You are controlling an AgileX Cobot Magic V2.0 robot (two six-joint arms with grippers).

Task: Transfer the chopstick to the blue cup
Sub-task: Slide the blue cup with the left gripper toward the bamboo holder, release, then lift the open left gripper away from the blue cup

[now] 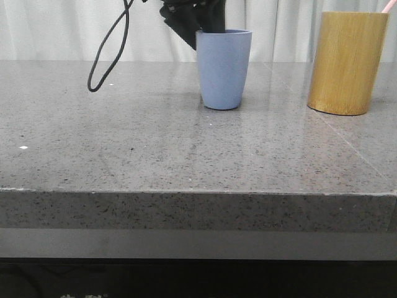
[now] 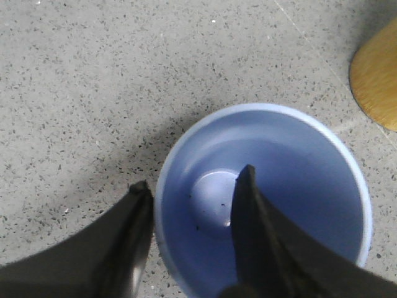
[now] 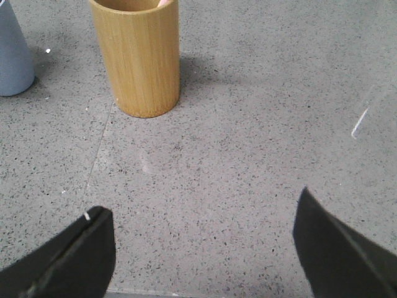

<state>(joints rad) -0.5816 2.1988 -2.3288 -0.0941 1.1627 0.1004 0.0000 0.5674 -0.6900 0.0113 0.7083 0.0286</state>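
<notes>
A: Where was the blue cup [image 1: 224, 68]?
B: Stood upright on grey speckled stone counter [image 1: 142, 149], mid-table, well left of bamboo holder [image 1: 346, 62]. Nothing inside it per left wrist cam, just bare bottom w/ a few dark specks.

A: Left gripper [image 2: 192, 198]?
B: Hung right over cup. Straddled the rim: one finger [image 2: 248, 211] dipped inside the cup, other outside just beside the wall. Jaws apart, nothing held. In front cam, seen as dark bulk behind cup's rim, w/ black cable [image 1: 111, 46] looping down to its left.

A: Chopstick?
B: Pale pink tip [image 1: 388, 6] poked out of bamboo holder's top, at far right edge of front view. Tiny pink bit also at holder's mouth in right wrist cam [image 3: 164, 2]. Rest hidden inside.

A: Right gripper [image 3: 205, 242]?
B: Spread wide, empty, above bare counter. Holder ahead of it, apart from fingers. Blue cup's side at frame edge there, left of holder. No contact w/ anything.
</notes>
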